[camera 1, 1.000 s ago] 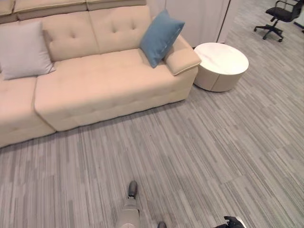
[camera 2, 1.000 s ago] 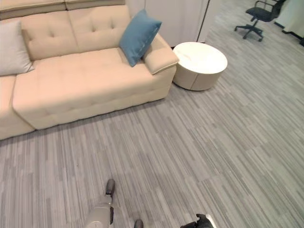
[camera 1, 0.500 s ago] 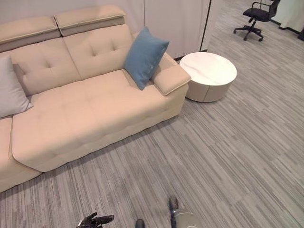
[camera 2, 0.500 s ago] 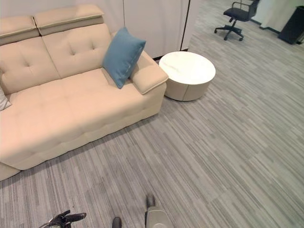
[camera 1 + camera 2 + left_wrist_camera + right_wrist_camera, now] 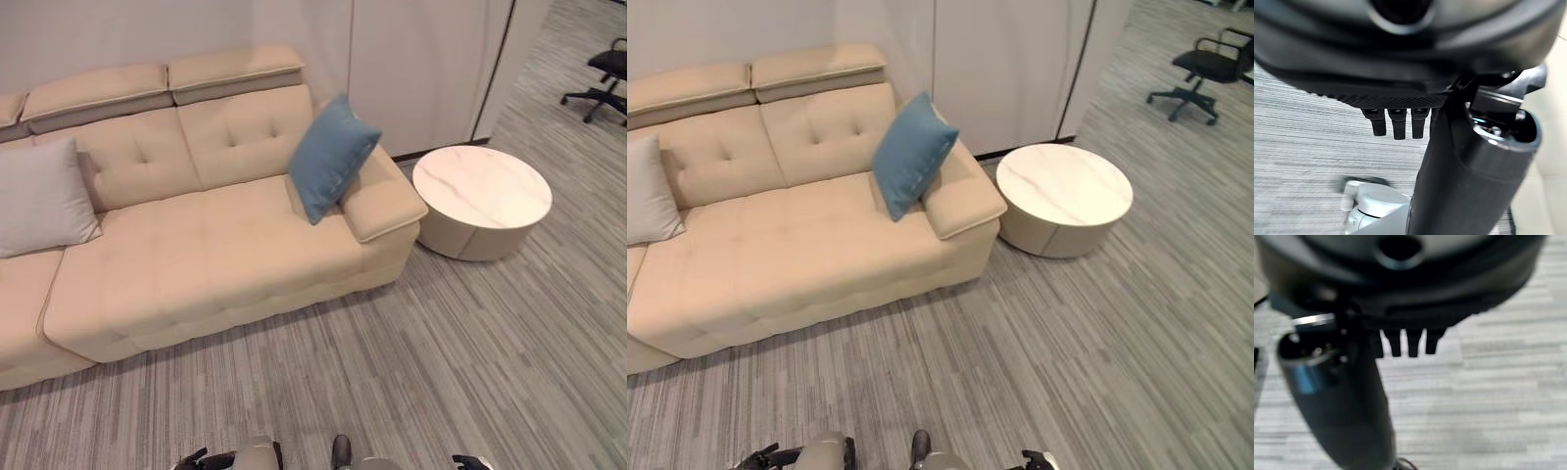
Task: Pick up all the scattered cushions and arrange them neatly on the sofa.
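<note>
Hanging low over the grey carpet (image 5: 470, 333), the left hand (image 5: 1396, 122) and right hand (image 5: 1405, 345) both have straight, released fingers holding and touching nothing. On the beige sofa (image 5: 196, 264), a blue cushion (image 5: 331, 157) leans upright against the right armrest and backrest, and a light grey cushion (image 5: 39, 196) stands against the backrest well to its left. A round white side table (image 5: 482, 196) sits just beside the armrest; an office chair (image 5: 1205, 69) stands well apart.

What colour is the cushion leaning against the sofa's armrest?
Blue; the cushion shows best in the left eye view.
</note>
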